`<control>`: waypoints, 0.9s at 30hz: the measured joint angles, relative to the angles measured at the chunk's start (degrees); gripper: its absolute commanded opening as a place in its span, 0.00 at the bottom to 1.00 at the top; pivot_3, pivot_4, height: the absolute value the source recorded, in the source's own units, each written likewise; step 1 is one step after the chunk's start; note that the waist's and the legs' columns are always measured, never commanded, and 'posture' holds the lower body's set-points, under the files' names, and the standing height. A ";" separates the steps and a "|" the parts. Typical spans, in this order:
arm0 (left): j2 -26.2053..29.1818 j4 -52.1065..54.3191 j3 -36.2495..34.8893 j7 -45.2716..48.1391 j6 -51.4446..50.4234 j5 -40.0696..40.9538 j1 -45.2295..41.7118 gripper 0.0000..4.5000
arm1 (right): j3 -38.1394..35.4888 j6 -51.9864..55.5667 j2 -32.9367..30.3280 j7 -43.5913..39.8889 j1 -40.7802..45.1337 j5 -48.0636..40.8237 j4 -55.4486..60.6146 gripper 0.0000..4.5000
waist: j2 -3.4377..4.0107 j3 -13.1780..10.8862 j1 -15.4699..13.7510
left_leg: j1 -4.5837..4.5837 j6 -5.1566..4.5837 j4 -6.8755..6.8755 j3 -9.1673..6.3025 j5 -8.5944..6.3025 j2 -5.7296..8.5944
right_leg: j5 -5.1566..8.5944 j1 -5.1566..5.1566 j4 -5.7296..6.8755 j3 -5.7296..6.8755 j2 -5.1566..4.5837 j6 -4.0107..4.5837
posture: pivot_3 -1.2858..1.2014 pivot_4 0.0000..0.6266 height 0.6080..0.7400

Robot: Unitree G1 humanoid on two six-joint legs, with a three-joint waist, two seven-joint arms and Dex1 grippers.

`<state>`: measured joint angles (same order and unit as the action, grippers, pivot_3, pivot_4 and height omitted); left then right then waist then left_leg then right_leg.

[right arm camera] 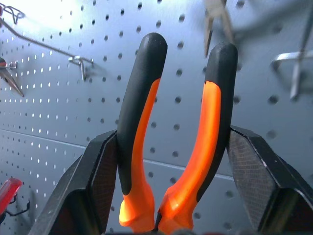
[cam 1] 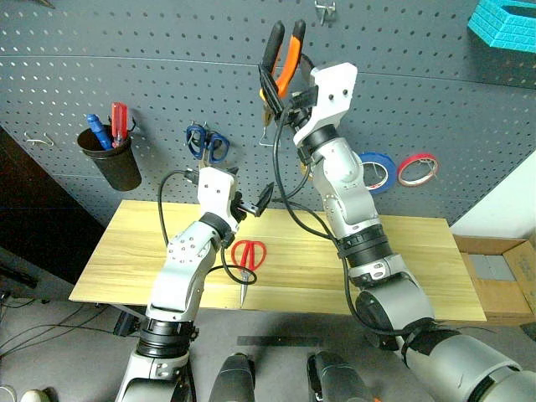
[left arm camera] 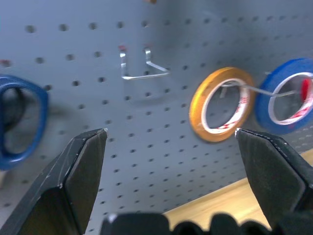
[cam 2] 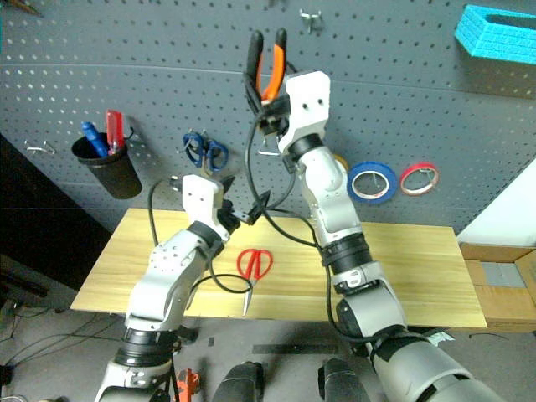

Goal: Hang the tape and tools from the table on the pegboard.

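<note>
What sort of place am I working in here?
Most likely a small workshop or tool corner: a grey pegboard with hooks, scissors and tape rolls hung on it, above a wooden bench.

My right arm is raised high before the dark grey perforated pegboard [cam 1: 435, 109], its two-fingered black right gripper [cam 1: 280, 84] pointing upward, clamped on the orange-and-black pliers [right arm camera: 171, 137]. My left arm is extended lower toward the pegboard, its black left gripper [left arm camera: 171, 142] fully spread and empty.

Pale grained wood table [cam 1: 402, 260]; perforated matt pegboard [cam 1: 167, 75].
</note>
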<state>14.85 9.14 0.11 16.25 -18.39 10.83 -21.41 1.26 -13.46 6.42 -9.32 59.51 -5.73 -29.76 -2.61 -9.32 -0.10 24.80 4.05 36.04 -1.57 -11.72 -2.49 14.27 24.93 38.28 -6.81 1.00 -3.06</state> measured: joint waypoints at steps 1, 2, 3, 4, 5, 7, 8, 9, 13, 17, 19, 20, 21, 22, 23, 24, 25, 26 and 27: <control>0.18 -0.04 -0.46 -0.28 -0.12 -0.21 -0.29 1.00 | 0.00 -0.75 0.32 0.07 0.31 0.00 -1.14 0.64 | 0.01 -0.02 -0.08 | 0.00 0.00 0.00 -0.01 0.00 0.00 | 0.00 0.00 0.02 0.00 0.00 0.00 | 0.60 0.24 1.00; 0.21 -0.02 -0.70 -0.51 -0.15 -0.36 -0.42 1.00 | -0.01 -1.53 0.57 0.15 0.56 -0.01 -2.34 0.64 | 0.02 -0.03 -0.27 | -0.01 -0.01 0.00 -0.01 0.00 0.00 | 0.00 0.00 0.04 0.00 0.00 0.00 | 0.60 0.25 1.00; 0.21 -0.02 -0.73 -0.51 -0.24 -0.41 -0.40 1.00 | -0.02 -2.11 0.69 0.17 0.66 -0.01 -3.08 0.64 | 0.04 -0.07 -0.47 | -0.01 -0.01 0.00 -0.01 0.00 0.00 | 0.00 -0.01 0.03 0.00 0.00 0.00 | 0.60 0.26 1.00; 0.22 0.00 -0.73 -0.48 -0.41 -0.42 -0.34 1.00 | -0.06 -2.64 0.81 0.17 0.84 -0.02 -3.91 0.64 | 0.07 -0.13 -0.70 | -0.01 -0.01 0.01 -0.01 0.00 0.00 | 0.01 -0.01 0.03 0.00 0.00 0.00 | 0.60 0.28 1.00; 0.31 0.13 -0.72 -0.41 -0.68 -0.42 -0.09 1.00 | -0.08 -3.14 0.96 0.17 1.04 -0.02 -4.87 0.64 | 0.11 -0.23 -0.91 | -0.01 -0.01 0.01 -0.01 -0.01 0.00 | 0.01 -0.01 0.04 0.00 0.00 0.00 | 0.61 0.29 1.00; 0.77 1.10 -0.74 -0.31 -1.29 -0.40 1.21 1.00 | -0.06 -3.88 1.18 0.18 1.38 0.00 -6.10 0.64 | 0.19 -0.47 -1.18 | -0.03 -0.01 0.01 -0.01 -0.01 0.00 | 0.02 0.01 0.10 0.00 0.01 0.02 | 0.61 0.31 1.00; 0.93 1.88 -0.79 -0.24 -1.49 -0.37 2.22 1.00 | -0.08 -4.48 1.19 0.26 1.47 0.00 -6.68 0.64 | 0.25 -0.57 -1.29 | -0.03 -0.02 0.01 -0.02 -0.01 0.00 | 0.03 0.01 0.13 0.01 0.01 0.03 | 0.61 0.32 1.00; 1.25 2.64 -0.87 -0.06 -1.81 -0.34 3.27 1.00 | -0.11 -5.22 1.21 0.43 1.68 0.03 -7.51 0.64 | 0.29 -0.69 -1.39 | -0.03 -0.02 0.01 -0.02 -0.01 0.00 | 0.05 0.03 0.17 0.01 0.01 0.06 | 0.61 0.34 1.00; 1.88 4.71 -1.58 0.34 -3.44 -0.18 4.95 1.00 | -0.19 -7.21 1.21 1.22 2.09 0.37 -10.29 0.64 | 0.32 -1.60 -1.50 | -0.09 -0.05 0.05 -0.10 0.01 0.00 | 0.13 0.04 0.38 0.05 0.04 0.17 | 0.61 0.37 1.00; 2.35 5.28 -2.18 0.70 -4.08 0.06 5.49 1.00 | -0.71 -9.25 0.04 3.65 3.24 1.37 -13.93 0.64 | 0.34 -2.57 -1.53 | -0.11 -0.07 0.06 -0.13 0.03 0.00 | 0.16 0.05 0.50 0.08 0.05 0.22 | 0.61 0.38 1.00; 2.45 5.27 -2.37 0.73 -4.14 0.08 5.59 1.00 | -1.35 -10.25 -1.33 4.95 4.65 2.39 -15.30 0.64 | 0.35 -2.98 -1.55 | -0.10 -0.07 0.04 -0.13 0.03 0.00 | 0.16 0.08 0.49 0.08 0.04 0.22 | 0.61 0.38 1.00; 2.45 5.27 -2.37 0.76 -4.14 0.07 5.59 1.00 | -1.55 -10.87 -1.92 5.63 5.24 2.69 -15.77 0.64 | 0.33 -3.13 -1.55 | -0.10 -0.07 0.04 -0.13 0.03 0.00 | 0.16 0.08 0.49 0.08 0.04 0.22 | 0.61 0.38 1.00; 2.45 5.27 -2.38 0.76 -4.14 0.07 5.58 1.00 | -1.90 -11.72 -2.55 6.29 5.95 3.02 -16.18 0.64 | 0.35 -3.36 -1.54 | -0.10 -0.07 0.02 -0.13 0.03 -0.01 | 0.17 0.09 0.48 0.08 0.04 0.23 | 0.61 0.39 1.00; 2.45 5.27 -2.38 0.77 -4.15 0.07 5.58 1.00 | -2.00 -12.18 -2.86 6.74 6.34 3.34 -16.50 0.64 | 0.35 -3.46 -1.53 | -0.10 -0.07 0.01 -0.13 0.03 -0.01 | 0.17 0.10 0.48 0.08 0.03 0.23 | 0.61 0.39 1.00; 2.45 5.25 -2.37 0.81 -4.18 0.08 5.47 1.00 | -2.03 -12.82 -3.19 7.14 6.76 4.02 -17.05 0.64 | 0.34 -3.63 -1.51 | -0.10 -0.07 0.01 -0.13 0.03 -0.02 | 0.17 0.11 0.48 0.08 0.03 0.24 | 0.61 0.40 1.00; 2.45 5.25 -2.36 0.83 -4.22 0.07 5.32 1.00 | -1.99 -13.37 -3.32 7.18 6.90 4.48 -17.49 0.64 | 0.35 -3.72 -1.49 | -0.09 -0.07 0.00 -0.13 0.03 -0.02 | 0.17 0.12 0.49 0.08 0.04 0.24 | 0.61 0.40 1.00; 2.45 5.24 -2.35 0.92 -4.29 0.10 5.04 1.00 | -1.96 -13.75 -3.34 7.30 6.90 4.74 -18.12 0.64 | 0.35 -3.76 -1.40 | -0.09 -0.07 0.00 -0.12 0.03 -0.03 | 0.18 0.12 0.50 0.08 0.04 0.24 | 0.61 0.40 1.00; 2.45 5.25 -2.35 0.99 -4.31 0.12 4.77 1.00 | -1.96 -13.77 -3.35 7.44 6.90 4.92 -18.63 0.64 | 0.35 -3.82 -1.35 | -0.09 -0.07 0.00 -0.12 0.03 -0.04 | 0.18 0.13 0.52 0.08 0.04 0.24 | 0.61 0.40 1.00; 2.45 5.25 -2.35 1.15 -4.31 0.16 4.74 1.00 | -1.96 -13.77 -3.34 7.59 6.89 5.00 -19.21 0.64 | 0.35 -3.83 -1.32 | -0.09 -0.07 0.01 -0.12 0.03 -0.04 | 0.18 0.13 0.54 0.08 0.04 0.24 | 0.61 0.40 1.00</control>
<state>17.30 14.38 -2.25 17.40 -22.71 10.99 -16.67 -0.70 -27.23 3.08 -1.73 66.40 -0.73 -48.97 -2.26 -13.16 -1.42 24.70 3.98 36.05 -1.69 -11.69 -2.53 14.45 25.06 38.82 -6.73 1.04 -2.81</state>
